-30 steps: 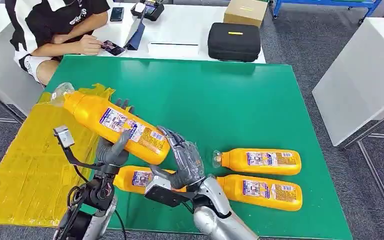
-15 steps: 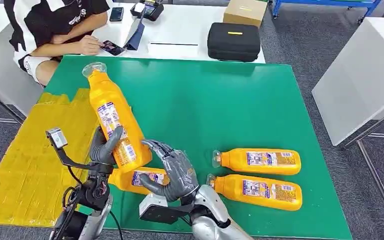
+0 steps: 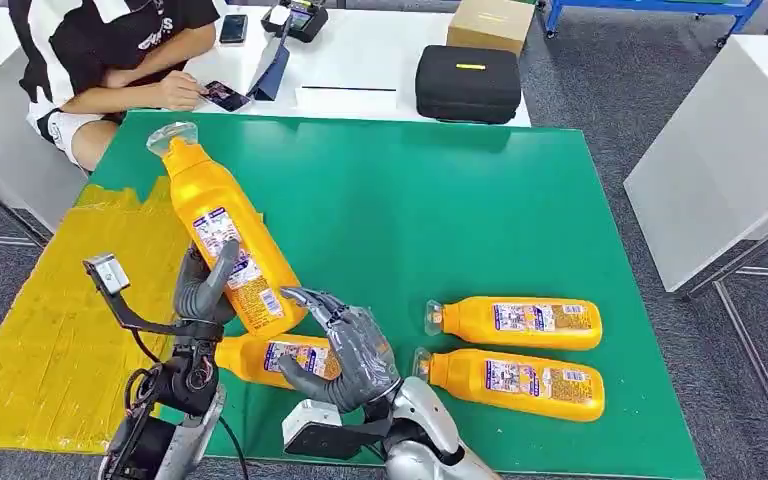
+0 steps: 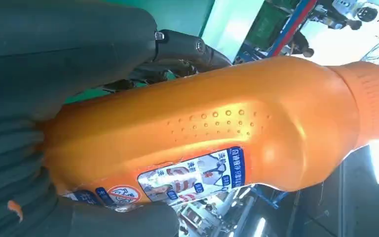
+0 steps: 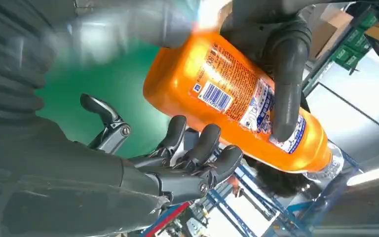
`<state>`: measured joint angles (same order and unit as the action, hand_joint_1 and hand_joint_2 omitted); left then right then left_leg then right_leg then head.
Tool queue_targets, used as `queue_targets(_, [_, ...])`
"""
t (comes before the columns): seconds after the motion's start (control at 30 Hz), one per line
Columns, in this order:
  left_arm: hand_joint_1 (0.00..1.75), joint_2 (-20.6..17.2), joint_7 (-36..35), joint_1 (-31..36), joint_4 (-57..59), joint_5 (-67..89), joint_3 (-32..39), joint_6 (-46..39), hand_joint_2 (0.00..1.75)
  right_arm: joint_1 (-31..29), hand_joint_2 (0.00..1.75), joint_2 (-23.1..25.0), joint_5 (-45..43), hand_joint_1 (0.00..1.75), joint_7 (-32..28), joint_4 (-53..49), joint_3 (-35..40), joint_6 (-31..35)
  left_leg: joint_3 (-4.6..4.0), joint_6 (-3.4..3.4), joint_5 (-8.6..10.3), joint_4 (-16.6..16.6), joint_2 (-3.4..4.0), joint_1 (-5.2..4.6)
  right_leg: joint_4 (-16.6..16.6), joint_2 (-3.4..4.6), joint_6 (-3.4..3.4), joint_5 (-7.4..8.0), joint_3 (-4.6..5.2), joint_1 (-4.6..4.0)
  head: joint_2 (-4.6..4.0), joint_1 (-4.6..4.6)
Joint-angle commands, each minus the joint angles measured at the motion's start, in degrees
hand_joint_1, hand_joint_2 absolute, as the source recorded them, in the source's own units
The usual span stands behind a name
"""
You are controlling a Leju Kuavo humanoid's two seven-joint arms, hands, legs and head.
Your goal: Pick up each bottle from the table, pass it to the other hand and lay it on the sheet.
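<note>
— Above the near-left corner of the green table [image 3: 480, 190], what is changing from a second ago?

— The left hand [image 3: 205, 290] is gripping the raised orange bottle [image 3: 228, 245] around its lower body, and that bottle is now standing much steeper: a second ago it was lying slanted across both hands, cap low over the yellow sheet [image 3: 60, 330]; now its clear cap is pointing up and away, leaning slightly left. The right hand [image 3: 345, 350] is no longer touching it; its fingers are spread and curled loosely, holding nothing, just beside the bottle's base.

— And the other bottles?

— Unmoved. Two are lying side by side at the near right, one [image 3: 515, 323] behind the other [image 3: 510, 383], caps pointing left. A fourth bottle [image 3: 270, 358] is lying between the two hands.

— What is hard to make out?

— That fourth bottle is partly covered by both hands, so its cap end is hidden. In the left wrist view the held bottle is covering most of the fingers. At the white table beyond, a person [image 3: 110, 50] is cut off by the top edge.
</note>
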<state>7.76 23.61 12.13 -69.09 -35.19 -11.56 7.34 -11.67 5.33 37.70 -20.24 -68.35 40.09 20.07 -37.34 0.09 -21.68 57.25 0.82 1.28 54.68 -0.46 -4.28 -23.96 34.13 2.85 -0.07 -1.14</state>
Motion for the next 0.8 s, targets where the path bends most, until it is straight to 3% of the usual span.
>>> queue_targets(0.03, [1.75, -0.38, 0.19, 2.21, 4.13, 0.64, 0.89, 0.43, 1.75, -0.99, 1.75, -1.19, -0.43, 1.75, -0.09, 1.64, 0.65, 1.45, 0.2, 0.03, -0.07, -0.01, -0.12, 0.03, -0.02, -0.06, 0.27, -0.08, -0.23, -0.06, 0.0, 0.02])
queue_targets(0.37, [1.75, -0.85, 3.35, 3.96, 4.53, 3.65, 0.53, -3.0, 1.75, 0.53, 1.75, -1.72, -2.49, 1.75, -0.94, -3.53, -1.72, 3.34, 0.19, 0.04, -0.07, 0.01, -0.14, 0.02, 0.0, -0.09, 0.28, -0.09, -0.21, -0.05, 0.0, 0.0])
queue_targets(0.4, [1.75, -1.14, 4.37, 4.5, 4.11, 5.69, 0.68, -5.03, 1.75, 1.22, 1.75, -1.94, -4.45, 0.63, -1.52, -5.87, -2.64, 3.18, 0.3, 0.06, -0.15, 0.07, -0.21, 0.04, 0.06, -0.12, 0.41, -0.18, -0.34, -0.08, 0.0, 0.0])
queue_targets(0.43, [1.75, -1.54, 5.86, 4.92, 3.68, 8.46, 0.9, -7.87, 1.75, 1.97, 1.75, -1.9, -7.45, 0.0, -2.5, -8.14, -3.6, 2.67, 0.15, 0.04, -0.08, 0.05, -0.19, 0.03, 0.05, -0.13, 0.3, -0.11, -0.19, -0.06, 0.0, 0.0])
queue_targets(0.8, [1.75, -3.16, 9.57, 7.03, 2.31, 16.14, 4.51, -15.46, 1.75, 3.77, 1.75, -4.28, -16.47, 0.0, -6.56, -20.28, -6.03, 3.06, 0.06, 0.02, -0.04, 0.03, -0.08, 0.02, 0.03, -0.04, 0.21, -0.05, -0.08, -0.05, 0.0, -0.02])
